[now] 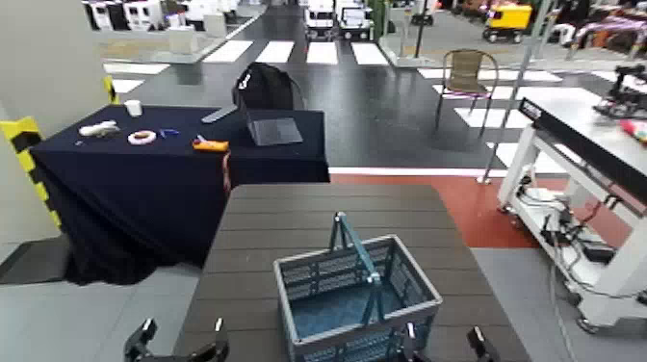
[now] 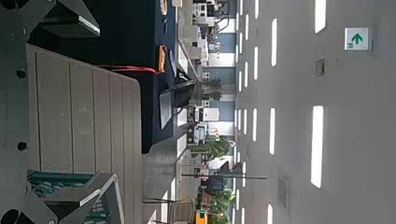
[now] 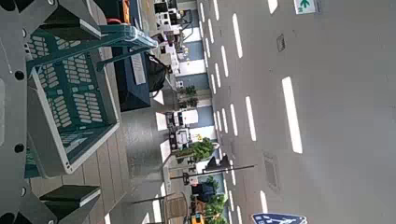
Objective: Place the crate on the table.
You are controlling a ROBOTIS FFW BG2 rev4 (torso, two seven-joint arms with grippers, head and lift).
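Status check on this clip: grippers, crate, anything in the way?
Left gripper and right gripper open, low at the near edge, holding nothing. Crate upright on the brown table, handle raised. Nothing in the way.

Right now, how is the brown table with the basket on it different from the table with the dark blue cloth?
The dark brown slatted table has a bare plank top; the table draped in navy cloth is covered down its sides. The brown table holds only the blue-grey lattice plastic crate; the navy one carries several small things, including a roll of tape and a laptop. The brown table is nearer the robot. Both are rectangular and dark.
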